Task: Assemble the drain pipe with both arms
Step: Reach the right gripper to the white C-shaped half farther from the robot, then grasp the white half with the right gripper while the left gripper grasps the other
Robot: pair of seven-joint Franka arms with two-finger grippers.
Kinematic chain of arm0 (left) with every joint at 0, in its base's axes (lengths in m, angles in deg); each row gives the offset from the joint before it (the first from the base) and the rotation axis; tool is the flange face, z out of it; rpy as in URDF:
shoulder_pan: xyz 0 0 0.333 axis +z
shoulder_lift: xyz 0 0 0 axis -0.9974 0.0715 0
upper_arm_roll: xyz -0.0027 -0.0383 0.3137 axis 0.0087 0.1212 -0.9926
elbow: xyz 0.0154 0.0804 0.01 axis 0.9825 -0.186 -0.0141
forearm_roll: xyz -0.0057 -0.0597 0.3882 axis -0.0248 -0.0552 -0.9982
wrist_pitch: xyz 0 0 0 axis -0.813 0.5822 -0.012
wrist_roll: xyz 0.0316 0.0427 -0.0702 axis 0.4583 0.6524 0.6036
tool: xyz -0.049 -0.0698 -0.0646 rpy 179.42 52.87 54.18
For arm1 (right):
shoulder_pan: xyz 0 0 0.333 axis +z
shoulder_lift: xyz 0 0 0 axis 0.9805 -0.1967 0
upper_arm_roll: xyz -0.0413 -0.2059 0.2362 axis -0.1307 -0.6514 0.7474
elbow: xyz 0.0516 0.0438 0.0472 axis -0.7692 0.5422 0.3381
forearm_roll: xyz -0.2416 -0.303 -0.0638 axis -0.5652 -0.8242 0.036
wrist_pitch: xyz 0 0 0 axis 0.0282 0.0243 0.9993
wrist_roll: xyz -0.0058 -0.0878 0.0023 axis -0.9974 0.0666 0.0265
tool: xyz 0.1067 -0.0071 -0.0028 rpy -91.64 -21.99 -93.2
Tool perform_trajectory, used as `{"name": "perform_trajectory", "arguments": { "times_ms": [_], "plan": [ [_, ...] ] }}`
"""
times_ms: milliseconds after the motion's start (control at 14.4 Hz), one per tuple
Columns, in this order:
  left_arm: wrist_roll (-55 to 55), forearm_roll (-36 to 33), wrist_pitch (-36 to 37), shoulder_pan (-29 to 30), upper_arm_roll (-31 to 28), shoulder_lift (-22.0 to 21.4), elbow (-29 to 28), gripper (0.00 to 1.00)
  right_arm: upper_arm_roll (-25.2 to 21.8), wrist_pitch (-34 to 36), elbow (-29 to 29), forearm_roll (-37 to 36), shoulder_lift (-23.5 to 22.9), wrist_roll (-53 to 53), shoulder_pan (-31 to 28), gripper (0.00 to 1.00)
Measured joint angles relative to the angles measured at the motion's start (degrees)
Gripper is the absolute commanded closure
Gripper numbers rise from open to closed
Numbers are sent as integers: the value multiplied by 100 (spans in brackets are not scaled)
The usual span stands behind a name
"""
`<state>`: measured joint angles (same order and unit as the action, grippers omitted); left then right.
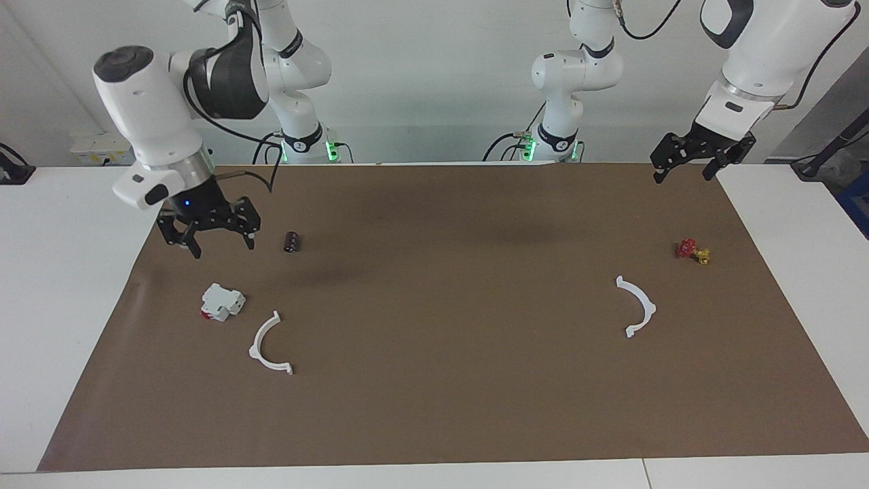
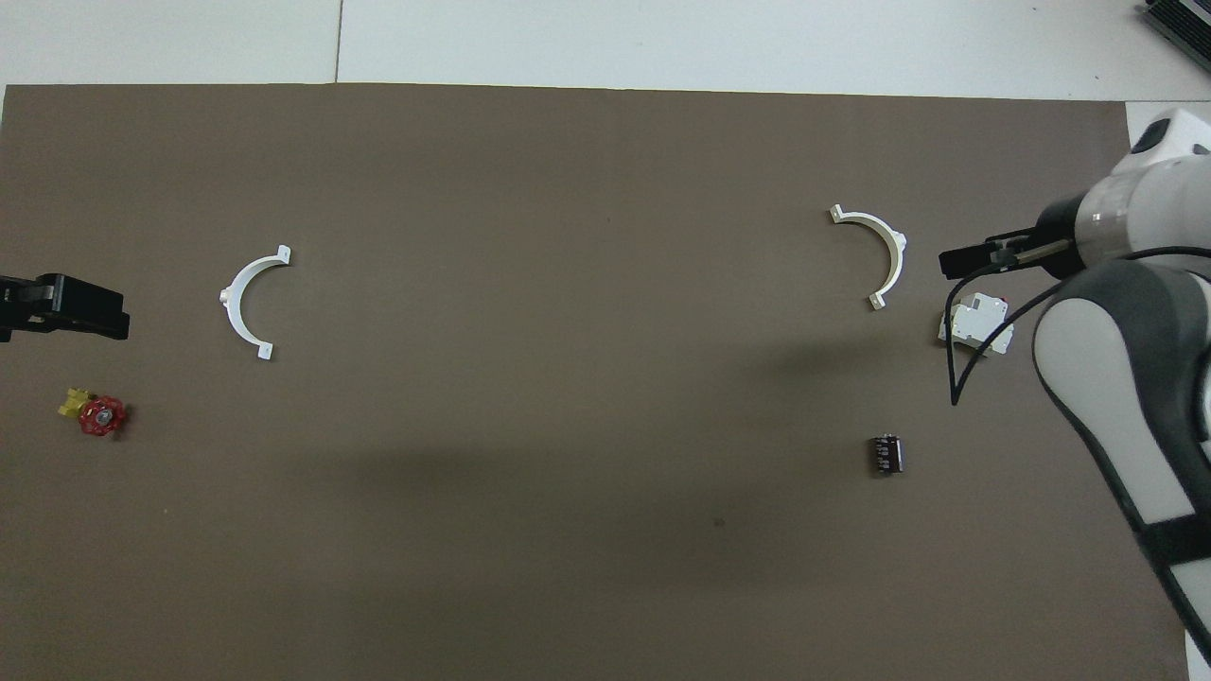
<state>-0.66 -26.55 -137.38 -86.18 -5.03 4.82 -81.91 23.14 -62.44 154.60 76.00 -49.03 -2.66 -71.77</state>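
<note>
The drain pipe lies as two separate white half-ring arcs flat on the brown mat [image 1: 434,407]. One arc [image 1: 271,343] [image 2: 880,255] lies toward the right arm's end. The other arc [image 1: 638,305] [image 2: 248,301] lies toward the left arm's end. My right gripper [image 1: 223,246] [image 2: 956,260] is open and empty, raised over the mat near the blocky white device, apart from its arc. My left gripper [image 1: 682,175] [image 2: 95,317] is open and empty, raised over the mat's edge at the left arm's end, apart from its arc.
A blocky white device with a red part [image 1: 222,302] [image 2: 976,326] sits beside the right-end arc. A small black cylinder [image 1: 292,242] [image 2: 886,454] lies nearer to the robots. A red and yellow valve piece [image 1: 692,251] [image 2: 99,414] lies at the left arm's end.
</note>
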Motion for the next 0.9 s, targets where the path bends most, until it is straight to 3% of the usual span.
{"name": "perform_trajectory", "arguments": {
  "times_ms": [278,486,625,903],
  "plan": [
    [-1,0,-161,3,-13,-1,-70,0,-2,-1183,-4,124,-1105,1290,-53,0],
    [-1,0,-785,9,-18,-50,-464,0,-5,-1830,-82,125,-1713,1884,-106,4],
    [-1,0,-1287,77,-24,-50,-809,0,-6,-2115,-126,193,-2000,2105,-153,13],
    [-2,1,-2171,152,-36,128,-1348,0,3,-2295,-209,477,-2190,2245,-143,20]
  ]
}}
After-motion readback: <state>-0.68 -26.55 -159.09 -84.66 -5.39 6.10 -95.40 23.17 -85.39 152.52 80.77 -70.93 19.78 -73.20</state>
